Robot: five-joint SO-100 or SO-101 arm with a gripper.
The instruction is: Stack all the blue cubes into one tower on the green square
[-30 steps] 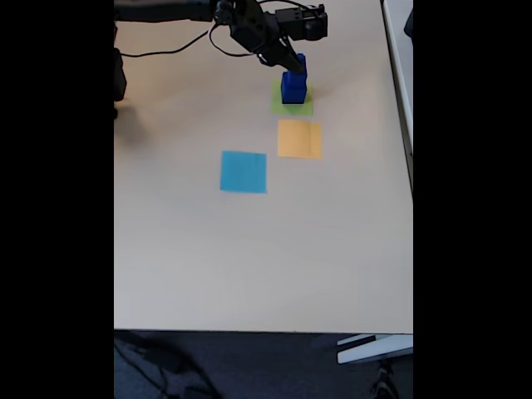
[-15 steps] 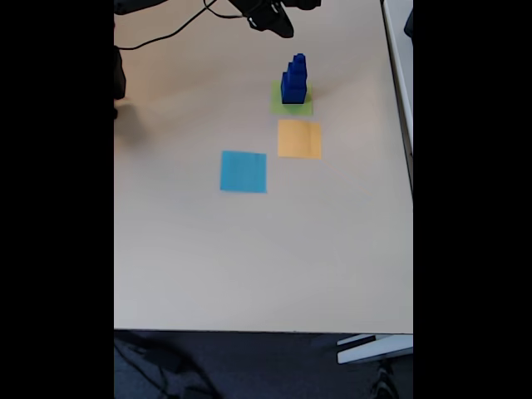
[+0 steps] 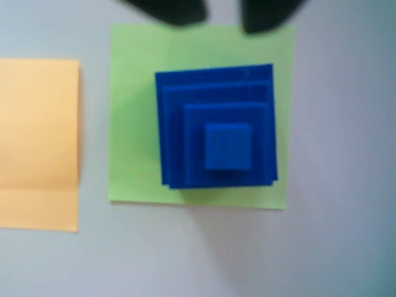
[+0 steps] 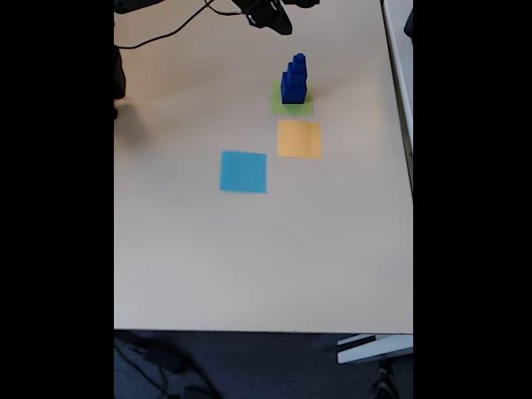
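The tower (image 3: 216, 127) stands on the green square (image 3: 133, 111), near the far edge of the table (image 4: 249, 258) in the fixed view. The hand (image 3: 221, 13) hangs above it, well clear; in the wrist view its two dark fingertips (image 3: 170, 9) show at the top edge with a gap between them and nothing held, so the hand is open and empty.

Risk: the tower is free-standing and tapers upward. Any downward or sideways sweep of the hand across the square would likely strike the top cube first and topple it. A knock to the table could do the same.

The tower consists of dark blue cubes stacked in steps, largest at the bottom, smallest on top. From above the layers appear pushed toward one side, not centred. The orange square (image 3: 37, 142) lies just beside the green square.
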